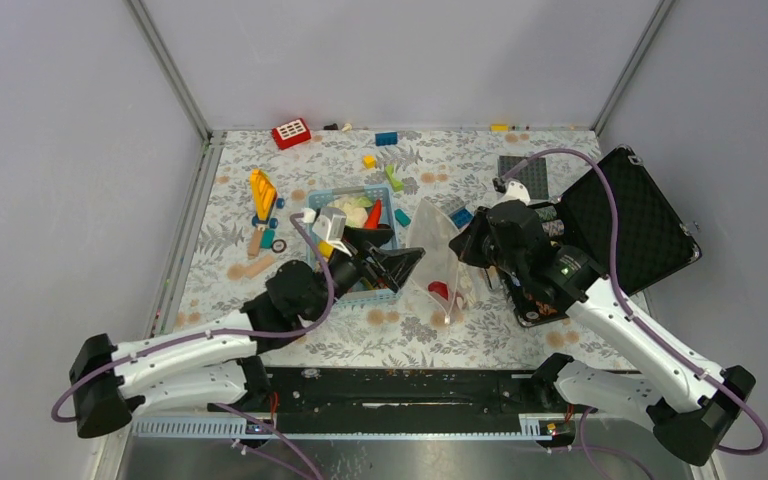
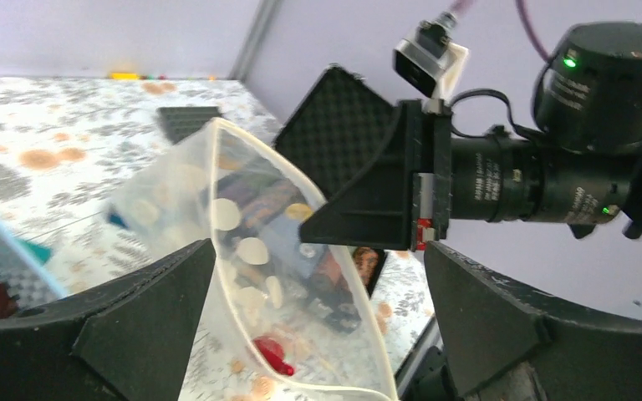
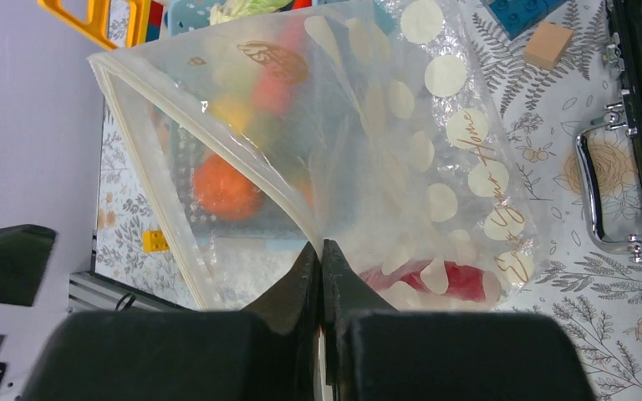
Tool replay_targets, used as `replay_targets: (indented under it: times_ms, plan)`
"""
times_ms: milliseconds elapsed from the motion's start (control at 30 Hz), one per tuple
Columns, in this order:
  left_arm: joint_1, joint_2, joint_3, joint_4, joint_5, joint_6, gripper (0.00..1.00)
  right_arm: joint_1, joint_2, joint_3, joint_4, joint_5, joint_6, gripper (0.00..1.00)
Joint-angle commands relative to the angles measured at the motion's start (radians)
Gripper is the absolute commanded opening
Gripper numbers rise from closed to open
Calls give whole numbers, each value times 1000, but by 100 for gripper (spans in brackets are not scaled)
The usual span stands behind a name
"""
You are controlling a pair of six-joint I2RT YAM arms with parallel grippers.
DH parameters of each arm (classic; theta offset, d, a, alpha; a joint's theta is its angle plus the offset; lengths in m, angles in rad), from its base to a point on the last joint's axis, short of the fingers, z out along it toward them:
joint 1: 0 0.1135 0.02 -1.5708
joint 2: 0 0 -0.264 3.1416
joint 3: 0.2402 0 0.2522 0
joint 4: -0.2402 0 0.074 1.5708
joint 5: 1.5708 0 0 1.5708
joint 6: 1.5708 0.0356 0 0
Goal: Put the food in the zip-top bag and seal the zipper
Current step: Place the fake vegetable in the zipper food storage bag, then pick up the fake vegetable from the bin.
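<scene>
The dotted zip-top bag (image 1: 438,250) stands open between the blue basket (image 1: 384,200) and the black case. My right gripper (image 1: 465,245) is shut on the bag's zipper rim (image 3: 217,125), holding the mouth up; its jaws meet on the plastic (image 3: 319,251). A red chili (image 3: 460,280) lies in the bag's bottom, and also shows in the left wrist view (image 2: 272,355). My left gripper (image 1: 398,265) is open and empty at the bag's mouth (image 2: 318,334), its fingers (image 2: 134,317) short of the rim. The cauliflower (image 1: 345,215) and other food lie in the basket.
An open black foam-lined case (image 1: 625,215) lies at the right, its metal handle (image 3: 593,192) beside the bag. Loose bricks are scattered at the back, among them a red one (image 1: 291,132). A yellow-orange toy (image 1: 263,190) lies left of the basket.
</scene>
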Motion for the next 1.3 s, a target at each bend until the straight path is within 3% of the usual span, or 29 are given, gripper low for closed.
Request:
replay_targets:
  times_ms: [0,133,300,500,1000,1167,1267]
  plan:
    - [-2,-48,142,-500,-221,-23,99,-53,-24,-28,46,-60,41,0]
    - [64,20,240,-824,-321,-101,99,-83,-12,-46,42,-100,25,0]
    - [281,181,307,-1066,-99,-160,99,-87,3,-44,6,-92,-13,0]
    - [386,327,334,-1100,-14,-147,99,-87,9,-56,6,-85,-30,0]
    - [412,491,323,-1139,-74,-159,97,-87,10,-71,6,-72,-49,0]
    - [412,529,325,-1138,-75,-156,88,-87,16,-65,8,-74,-53,0]
    - [412,543,331,-1139,-55,-153,75,-87,19,-62,8,-74,-53,0]
